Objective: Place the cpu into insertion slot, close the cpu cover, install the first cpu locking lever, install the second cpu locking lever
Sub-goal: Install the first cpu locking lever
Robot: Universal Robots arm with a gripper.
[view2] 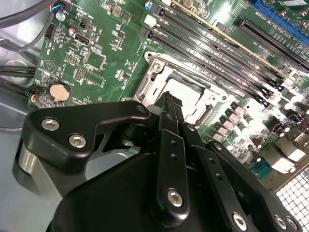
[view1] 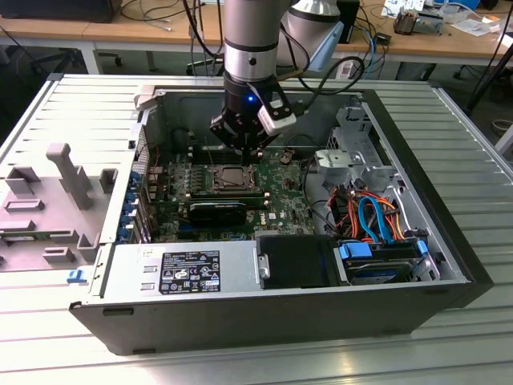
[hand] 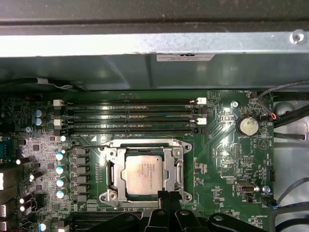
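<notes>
In the upper middle of the exterior view, the arm reaches down into an open computer case (view1: 240,321) that lies on a ribbed metal tabletop (view1: 449,353). Its claw (view1: 244,148) hangs just above the green circuit board (view1: 280,210).

In the first wrist view, the cpu (hand: 145,175) sits flat inside the insertion slot (hand: 145,143), its dull silver top showing through the square window of the cpu cover (hand: 175,169). The cover lies down over the chip's edges. The claw (hand: 168,197) is pressed shut with its two black fingertips together and nothing between them. The tips are at the slot's edge, on the side away from the long black memory slots (hand: 128,116).

The second wrist view shows the closed claw (view2: 171,101) poised over the slot's silvery rim. A round coin battery (view2: 60,91) sits apart from it on the board.
</notes>
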